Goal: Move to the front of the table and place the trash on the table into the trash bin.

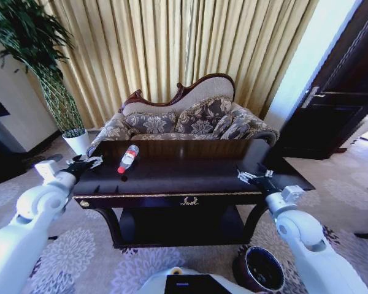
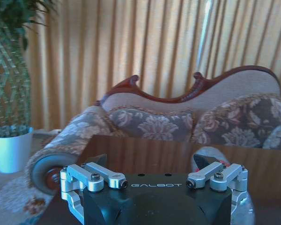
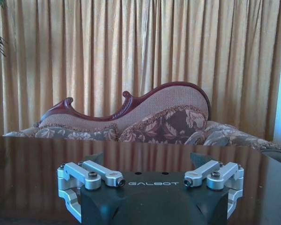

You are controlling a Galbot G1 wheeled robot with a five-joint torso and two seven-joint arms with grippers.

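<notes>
Head view: bottle (image 1: 128, 158) with red cap lies on the desk (image 1: 190, 174) toward its left end — its label unreadable. Left tool (image 1: 89, 162) and right tool (image 1: 251, 176) hover released at the two ends, the bottle between. Trash bin (image 1: 262, 270) stands on the floor, front right. Wrist views: "GALBOT" shows on the left tool (image 2: 155, 165) and on the right tool (image 3: 149, 161).

Trash bin (image 1: 259, 271) cut by frame edge; bottle (image 1: 127, 158) label unreadable
</notes>
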